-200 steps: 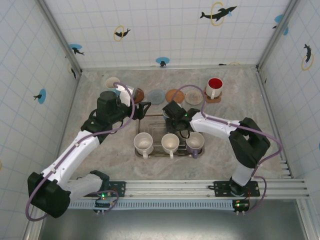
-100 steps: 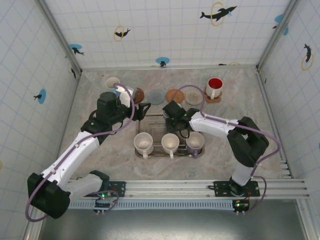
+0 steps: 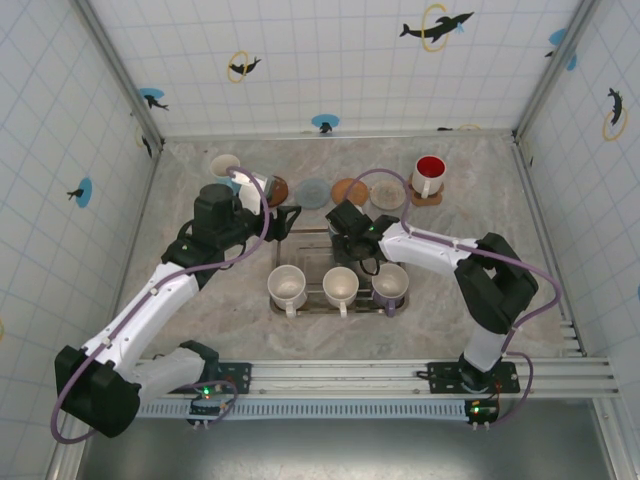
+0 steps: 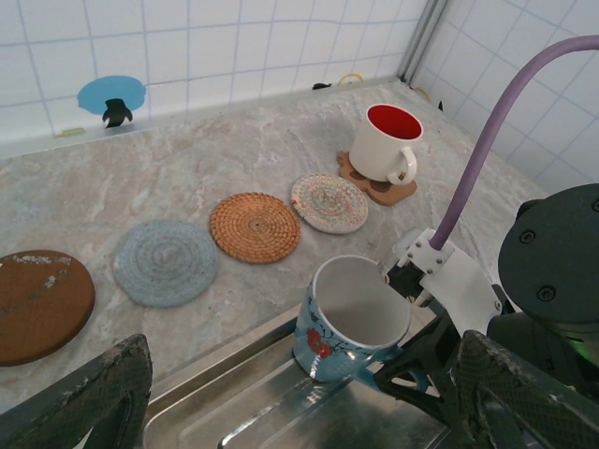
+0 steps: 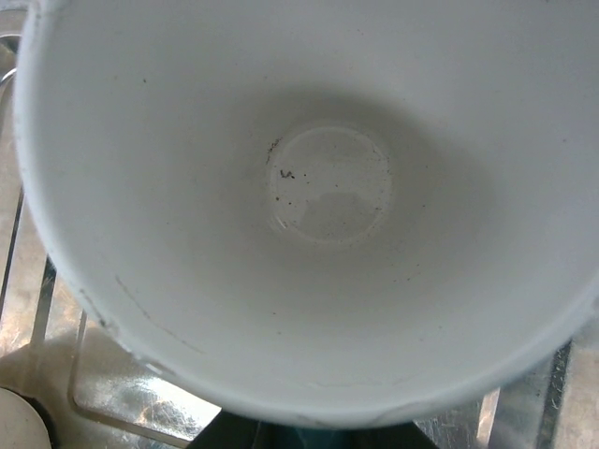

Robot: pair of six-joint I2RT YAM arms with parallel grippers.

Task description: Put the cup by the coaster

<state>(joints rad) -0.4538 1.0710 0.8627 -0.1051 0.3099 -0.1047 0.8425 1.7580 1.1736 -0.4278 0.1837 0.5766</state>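
Note:
A blue cup point(image 4: 356, 318) with red flowers and a white inside leans at the back of the steel tray point(image 4: 234, 360). My right gripper point(image 3: 352, 243) is shut on its handle, black fingers point(image 4: 440, 360) clamped there. The cup's white inside point(image 5: 328, 187) spreads across the right wrist view. Behind the tray lie a brown coaster point(image 4: 37, 304), a grey-blue coaster point(image 4: 166, 262), an orange woven coaster point(image 4: 255, 226) and a pale speckled coaster point(image 4: 329, 202). My left gripper point(image 4: 304, 379) hovers open over the tray's left back corner, near the cup but apart from it.
A white cup with a red inside point(image 4: 388, 142) stands on a wooden coaster at the back right. Three cups point(image 3: 340, 285) sit in the tray's front row. A light blue cup with a white inside point(image 3: 224, 166) stands at the back left. Tiled walls enclose the table.
My right gripper's jaws have drawn together on the cup's handle, and that wrist has shifted slightly. The left arm has stayed where it was, still open.

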